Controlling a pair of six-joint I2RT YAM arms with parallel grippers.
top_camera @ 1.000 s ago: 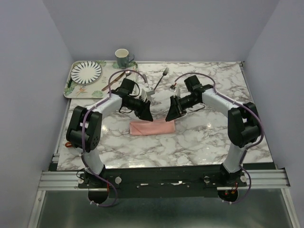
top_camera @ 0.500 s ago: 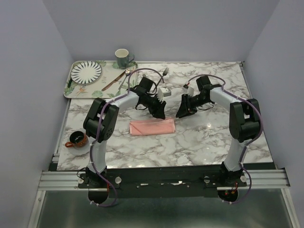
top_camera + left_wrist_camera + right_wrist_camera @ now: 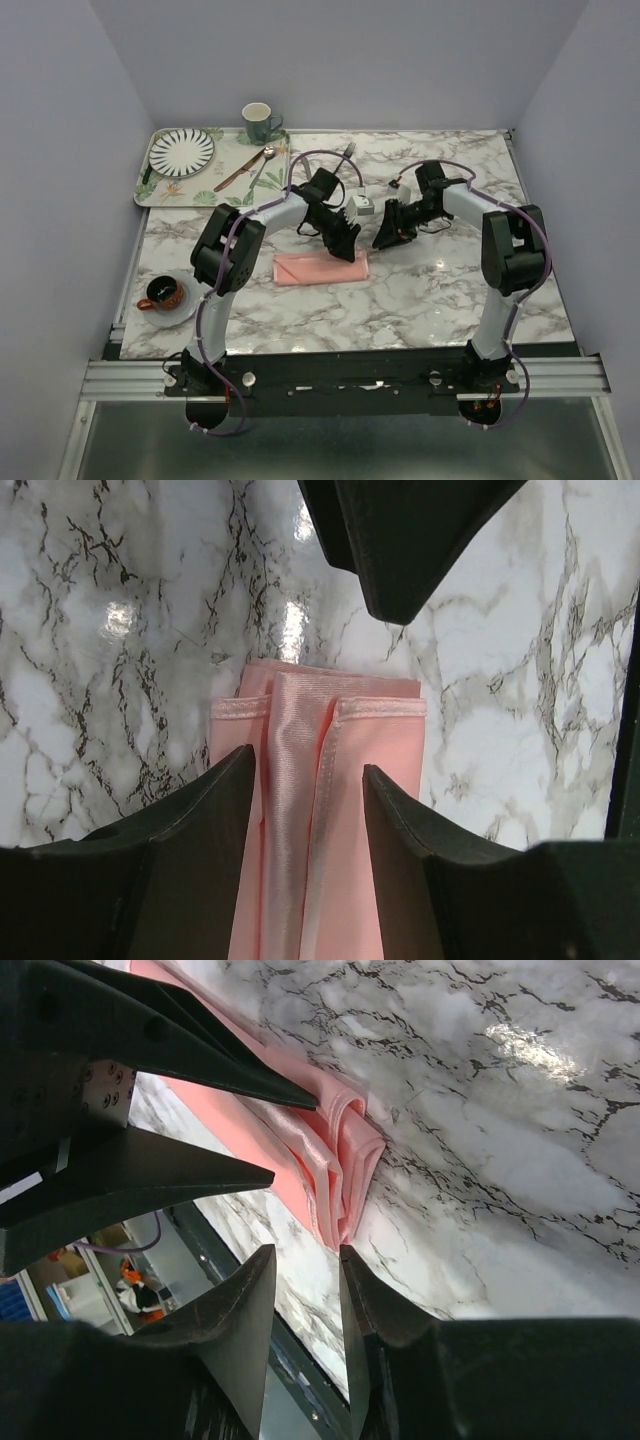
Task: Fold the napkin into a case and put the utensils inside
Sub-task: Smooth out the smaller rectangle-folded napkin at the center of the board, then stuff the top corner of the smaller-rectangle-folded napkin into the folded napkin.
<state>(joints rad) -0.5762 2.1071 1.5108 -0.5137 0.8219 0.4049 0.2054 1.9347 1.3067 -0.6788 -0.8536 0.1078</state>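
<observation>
Case point(image 3: 318, 268) of salmon-pink cloth lies flat on the marble table point(image 3: 420, 290), long axis running left to right, stacked folds showing at its right end. Over that end, left gripper point(image 3: 348, 245) and right gripper point(image 3: 383, 240) face each other, jaws spread and empty. Fork point(image 3: 347, 152) lies beyond.

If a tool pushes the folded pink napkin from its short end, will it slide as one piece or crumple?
Probably crumple: the folded napkin is soft layered cloth with loose hemmed edges. Its satin sheen and the polished marble table suggest it may slide too. Lifted by one end, it would likely droop and unfold.
</observation>
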